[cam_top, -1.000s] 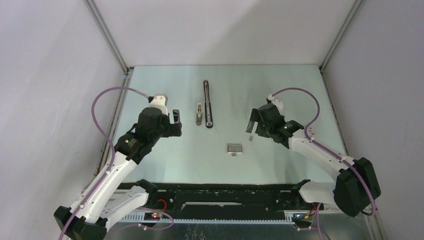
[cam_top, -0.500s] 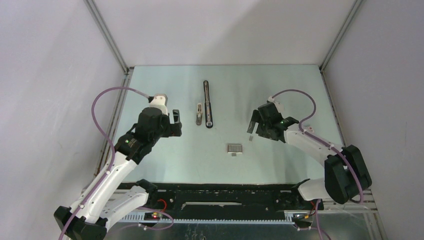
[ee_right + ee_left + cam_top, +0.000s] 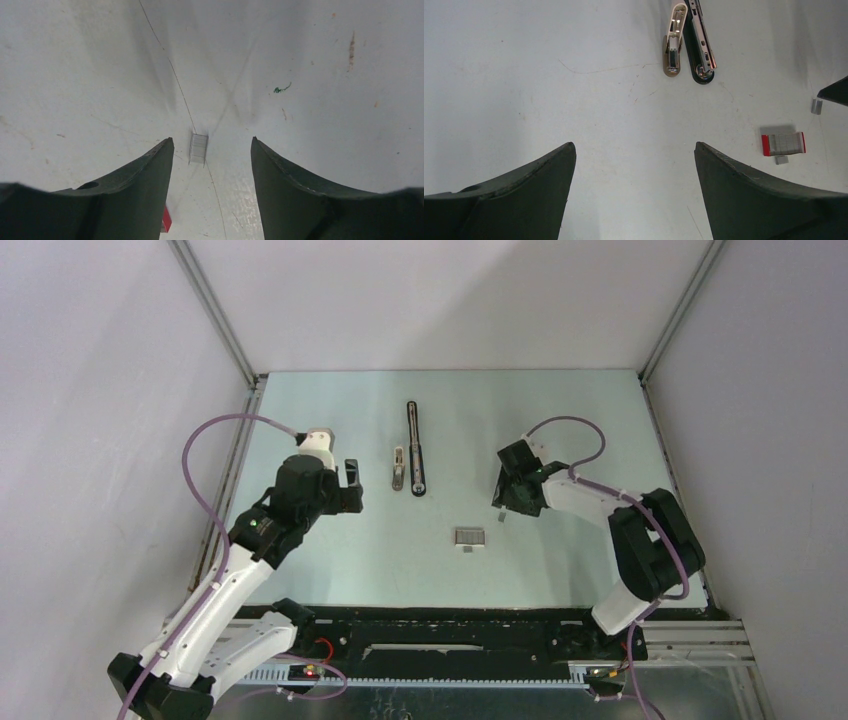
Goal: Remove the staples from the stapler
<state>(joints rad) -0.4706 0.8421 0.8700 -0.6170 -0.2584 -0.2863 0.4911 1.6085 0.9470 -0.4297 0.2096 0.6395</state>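
Note:
The stapler (image 3: 415,445) is a long thin black bar with a silvery strip, lying lengthwise at mid-table; in the left wrist view its rounded end (image 3: 702,55) shows at the top. My left gripper (image 3: 352,487) (image 3: 634,146) hovers open left of it, nothing between its fingers. A small strip of staples (image 3: 198,148) (image 3: 499,517) lies flat on the table. My right gripper (image 3: 212,140) (image 3: 503,498) stands open just over it, tips apart on either side and a little behind the strip, not touching it.
A shorter silvery-beige piece (image 3: 399,468) (image 3: 672,45) lies beside the stapler on its left. A small red-and-white box (image 3: 469,536) (image 3: 783,144) sits toward the near middle, with a tiny grey bit (image 3: 781,160) next to it. Metal rails edge the table.
The right arm has folded in, its elbow swinging toward the table, and its jaws have narrowed over the staple strip. The left arm has not moved.

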